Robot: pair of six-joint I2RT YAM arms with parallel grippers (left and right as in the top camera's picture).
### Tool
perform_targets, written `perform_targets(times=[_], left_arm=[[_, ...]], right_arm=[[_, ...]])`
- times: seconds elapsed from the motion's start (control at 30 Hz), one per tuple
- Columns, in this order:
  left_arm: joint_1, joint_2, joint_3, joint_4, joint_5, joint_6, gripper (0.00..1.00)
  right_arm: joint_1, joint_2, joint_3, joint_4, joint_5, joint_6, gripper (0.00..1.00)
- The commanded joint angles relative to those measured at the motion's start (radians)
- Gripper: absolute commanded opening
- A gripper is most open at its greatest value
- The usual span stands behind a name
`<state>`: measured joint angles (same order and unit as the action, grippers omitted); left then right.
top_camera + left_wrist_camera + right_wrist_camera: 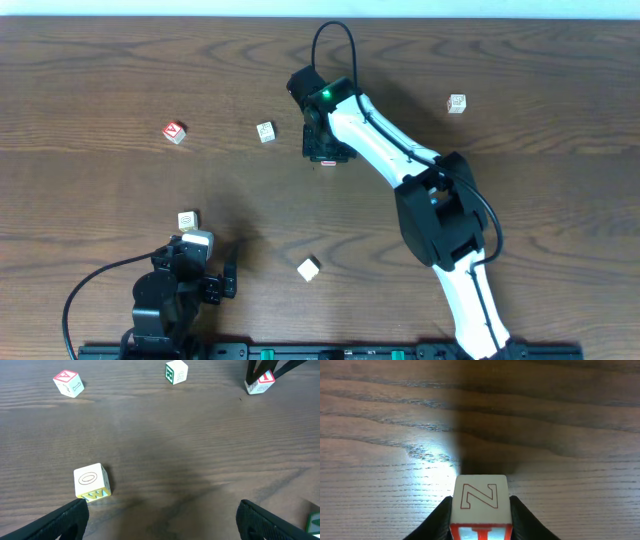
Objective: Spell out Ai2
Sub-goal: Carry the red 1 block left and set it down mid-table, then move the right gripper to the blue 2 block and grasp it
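My right gripper [323, 150] is shut on a white block with red print [480, 505], showing an outlined Z or N on top and a red letter on its near face. It sits at table level in the upper middle, and shows in the left wrist view [260, 382]. A red A block [175, 131] lies far left and shows in the left wrist view [67, 382]. A green-print block [265, 131] lies between them. My left gripper [160, 522] is open and empty at the lower left. The O/W block [91, 480] sits just ahead of its left finger.
A white block [457, 103] lies at the upper right. Another white block [309, 267] lies at the lower middle. A green-edged block [314, 522] peeks in at the right edge of the left wrist view. The right arm spans from lower right to centre.
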<state>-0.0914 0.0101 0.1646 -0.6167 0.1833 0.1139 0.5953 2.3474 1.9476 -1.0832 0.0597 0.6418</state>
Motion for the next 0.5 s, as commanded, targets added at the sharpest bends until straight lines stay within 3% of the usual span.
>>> perform_targets(times=[0.0,0.2,0.47], left_arm=[[0.007,-0.006,-0.006,0.004,0.004,0.021,0.95],[0.007,-0.006,-0.006,0.005,0.004,0.021,0.96],[0.007,-0.006,-0.006,0.005,0.004,0.021,0.95]], right_arm=[[0.0,0.011,-0.004,0.0,0.006,-0.011,0.36],[-0.001,0.011,-0.016,0.004,0.009,-0.011,0.38],[-0.024,0.011,-0.001,0.016,0.019,-0.017,0.65]])
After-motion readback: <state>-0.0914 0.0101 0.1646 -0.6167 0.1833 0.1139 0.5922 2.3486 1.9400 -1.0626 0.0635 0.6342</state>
